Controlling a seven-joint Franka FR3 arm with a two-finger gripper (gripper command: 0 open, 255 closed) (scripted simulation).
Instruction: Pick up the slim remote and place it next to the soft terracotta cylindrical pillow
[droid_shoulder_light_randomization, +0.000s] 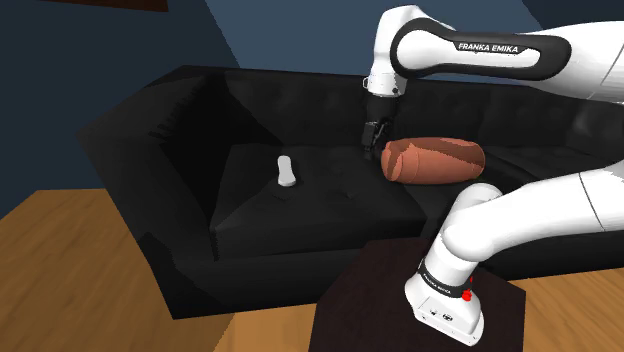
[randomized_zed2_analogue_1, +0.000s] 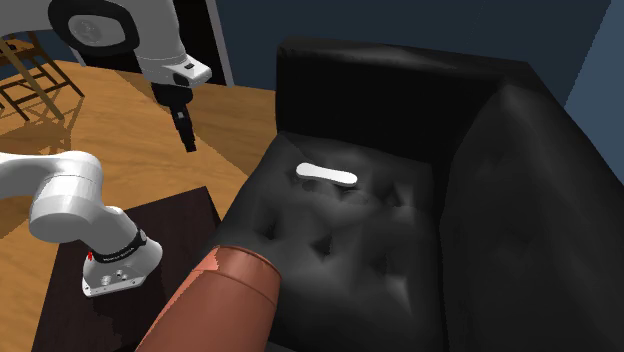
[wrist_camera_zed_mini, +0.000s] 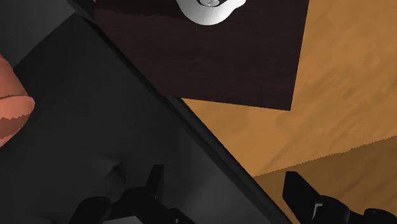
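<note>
Slim remote (droid_shoulder_light_randomization: 286, 172): white, lying flat on the seat cushion of a black sofa (droid_shoulder_light_randomization: 300, 95). Nothing touches it, and it is well apart from both pillow and gripper.

Step in hand (judged): approach, ahead of any grasp. Pick-up and placement are both not yet done.

Items, near to far in the shoulder view:

1. Stand (droid_shoulder_light_randomization: 370, 290): dark brown box on a wood floor (droid_shoulder_light_randomization: 60, 250), carrying the arm's white base (droid_shoulder_light_randomization: 445, 300).
2. Franka arm (droid_shoulder_light_randomization: 480, 50): rises from the base and folds back toward the view's right. The forearm then reaches out over the sofa with the wrist turned down.
3. Gripper (droid_shoulder_light_randomization: 372, 145): black and pointing downward, fingers standing apart with nothing between them. It hangs above the sofa's front edge, close by the pillow's end. The wrist view looks down past the fingers onto that edge, the floor and the stand.
4. Pillow (droid_shoulder_light_randomization: 432, 160): terracotta cylinder lying on its side on the seat, to the view's right of the remote.
5. Remote: on the seat toward the view's left, beyond the gripper's position.
6. Sofa back and arm, with a blue wall (droid_shoulder_light_randomization: 280, 30) behind.

Next move (judged): carry the gripper across the seat away from the pillow and centre it over the remote. Set the fingers across the remote's narrow width, descend and close. The remote sits low on a yielding cushion, so the fingertips will need to go right down to the cushion surface.
</note>
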